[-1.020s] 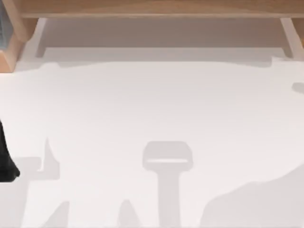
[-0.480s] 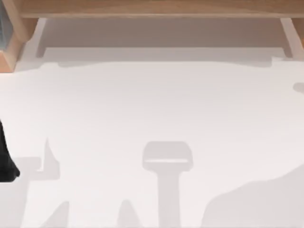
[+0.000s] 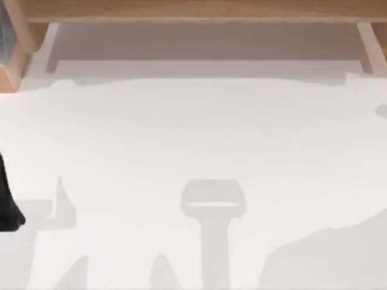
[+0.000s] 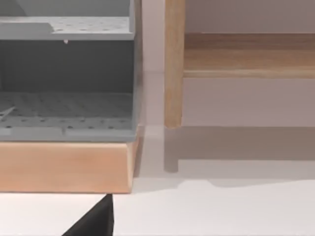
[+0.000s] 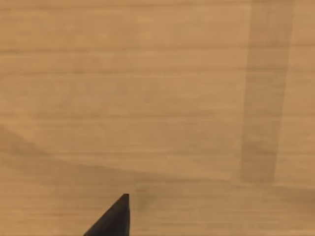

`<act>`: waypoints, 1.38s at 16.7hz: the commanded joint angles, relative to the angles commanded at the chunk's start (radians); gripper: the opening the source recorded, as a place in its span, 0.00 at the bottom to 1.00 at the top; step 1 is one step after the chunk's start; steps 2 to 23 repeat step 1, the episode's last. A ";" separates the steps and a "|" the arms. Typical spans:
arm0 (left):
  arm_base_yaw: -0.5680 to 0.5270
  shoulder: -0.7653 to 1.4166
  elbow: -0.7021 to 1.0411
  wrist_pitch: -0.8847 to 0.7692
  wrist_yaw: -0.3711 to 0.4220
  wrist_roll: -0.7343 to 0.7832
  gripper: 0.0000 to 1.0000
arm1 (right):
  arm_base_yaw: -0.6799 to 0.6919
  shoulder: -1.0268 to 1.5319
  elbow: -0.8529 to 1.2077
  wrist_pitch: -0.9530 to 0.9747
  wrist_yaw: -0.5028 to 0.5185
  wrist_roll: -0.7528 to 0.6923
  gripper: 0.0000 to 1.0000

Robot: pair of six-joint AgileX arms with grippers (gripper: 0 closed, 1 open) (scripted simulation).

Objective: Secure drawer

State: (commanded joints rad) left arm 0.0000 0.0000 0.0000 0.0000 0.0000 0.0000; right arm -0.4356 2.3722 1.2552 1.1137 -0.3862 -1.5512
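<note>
A light wood shelf stands along the far edge of the table in the top view. Its wide shadow falls on the white tabletop. No drawer shows pulled out there. My left arm (image 3: 8, 205) is a dark shape at the table's left edge, well short of the shelf. A black tip of the left gripper (image 4: 96, 222) points toward a wooden post (image 4: 173, 64). A black tip of the right gripper (image 5: 113, 219) hangs close over a light wood surface (image 5: 157, 98).
A grey perforated shelf unit (image 4: 66, 73) on a light wood base (image 4: 64, 167) stands at the far left corner, beside the wooden shelf. The white tabletop (image 3: 199, 139) spreads wide in front of the wooden shelf, crossed by soft grey shadows of the arms.
</note>
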 joint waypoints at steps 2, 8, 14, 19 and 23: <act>0.000 0.000 0.000 0.000 0.000 0.000 1.00 | 0.000 0.000 0.000 0.000 0.000 0.000 1.00; 0.000 0.000 0.000 0.000 0.000 0.000 1.00 | 0.000 0.000 0.000 0.000 0.000 0.000 1.00; 0.000 0.000 0.000 0.000 0.000 0.000 1.00 | 0.000 0.000 0.000 0.000 0.000 0.000 1.00; 0.000 0.000 0.000 0.000 0.000 0.000 1.00 | 0.000 0.000 0.000 0.000 0.000 0.000 1.00; 0.000 0.000 0.000 0.000 0.000 0.000 1.00 | 0.000 0.000 0.000 0.000 0.000 0.000 1.00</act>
